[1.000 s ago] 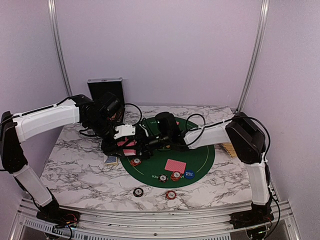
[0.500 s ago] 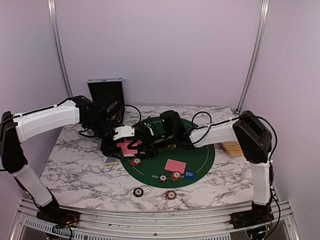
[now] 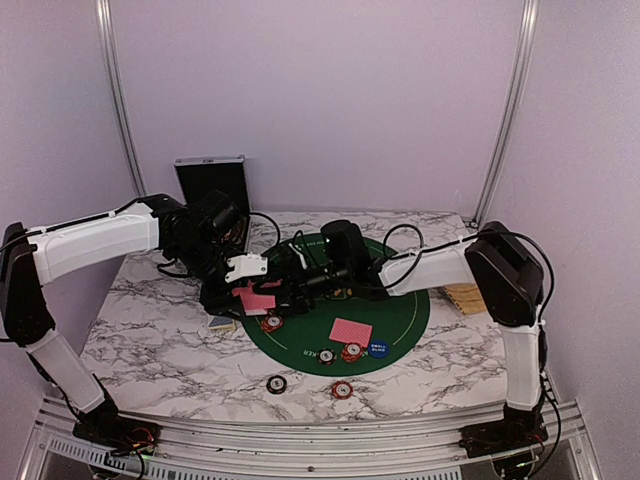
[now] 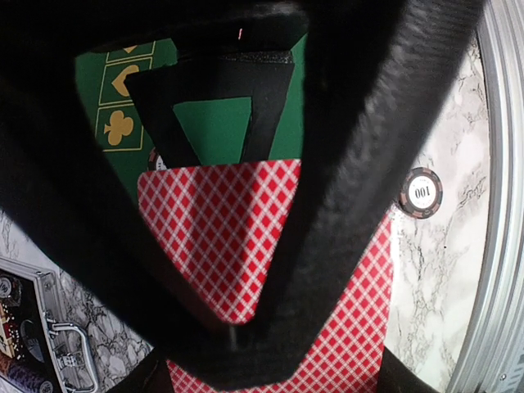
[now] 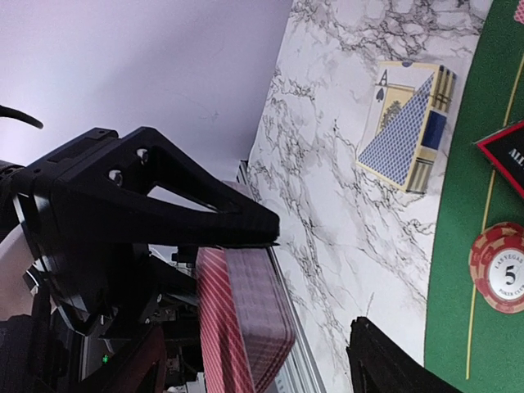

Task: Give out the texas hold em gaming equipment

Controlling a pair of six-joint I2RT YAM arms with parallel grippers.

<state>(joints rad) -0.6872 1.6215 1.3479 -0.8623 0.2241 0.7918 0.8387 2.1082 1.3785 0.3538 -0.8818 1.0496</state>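
My left gripper is shut on a deck of pink-red-backed cards, held above the left edge of the green mat. In the left wrist view the red-checked deck fills the space around the left gripper. My right gripper is open right at the deck. In the right wrist view the deck stands edge-on between the spread fingers of the right gripper. One card lies face down on the mat, with chips and a blue disc near it.
A blue card box lies on the marble by the mat, also in the right wrist view. Two chips lie near the front edge. A black case stands at the back left; a straw basket is at the right.
The right wrist has drawn slightly right and back while its fingers stay at the deck. The left gripper still holds the deck in almost the same place.
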